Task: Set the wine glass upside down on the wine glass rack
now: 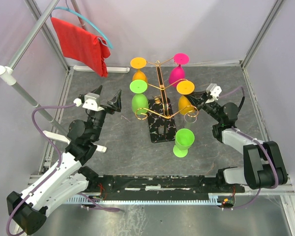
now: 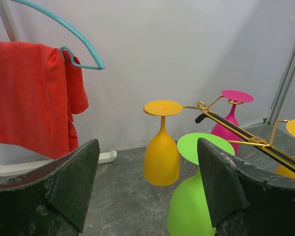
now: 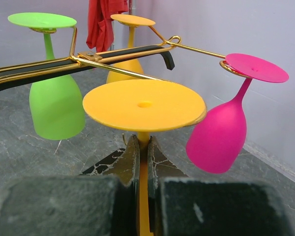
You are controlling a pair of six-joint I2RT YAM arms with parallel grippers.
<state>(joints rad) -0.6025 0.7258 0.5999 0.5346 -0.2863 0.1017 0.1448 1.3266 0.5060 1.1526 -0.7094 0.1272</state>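
From above, the right gripper (image 1: 194, 102) is clamping the stem of an orange wine glass (image 1: 186, 89), holding it foot-up at the right-hand arm of the wine glass rack (image 1: 161, 129). The left gripper (image 1: 114, 102) is hovering left of the rack, jaws spread and empty. A green goblet (image 1: 183, 141) is standing upright just right of the rack's base.

The left wrist camera is showing its fingers (image 2: 76, 182) wide apart, with the rack's hanging glasses and the red cloth beyond.

The right wrist camera is showing both fingers (image 3: 64, 206) pinching the orange stem below the foot, with gold wire peeking under the foot's right edge. The foot is probably seated or nearly so. Lowering gently until the wire is carrying the weight, then opening and backing straight out, should avoid swinging into the pink glass (image 3: 221, 132). No writing is showing anywhere.
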